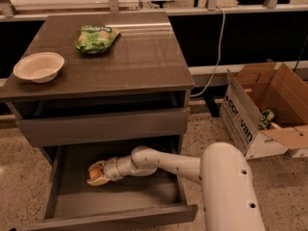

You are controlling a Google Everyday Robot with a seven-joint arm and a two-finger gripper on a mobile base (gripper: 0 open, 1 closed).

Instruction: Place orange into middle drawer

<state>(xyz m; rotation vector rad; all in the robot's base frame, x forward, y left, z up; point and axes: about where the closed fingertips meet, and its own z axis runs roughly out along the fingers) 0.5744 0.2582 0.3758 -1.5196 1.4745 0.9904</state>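
Observation:
The orange [96,172] is a small round fruit between my gripper's fingers inside the open middle drawer [72,207], low over its grey floor at the left centre. My gripper [97,173] reaches in from the right on a white arm [163,162] and is opening around the orange. I cannot tell whether the orange touches the drawer floor.
A white bowl [38,67] sits on the left of the cabinet top [144,61], a crinkled green snack bag [95,37] at the back. A shut drawer [101,126] sits above the open one. An open cardboard box [262,112] stands on the floor to the right.

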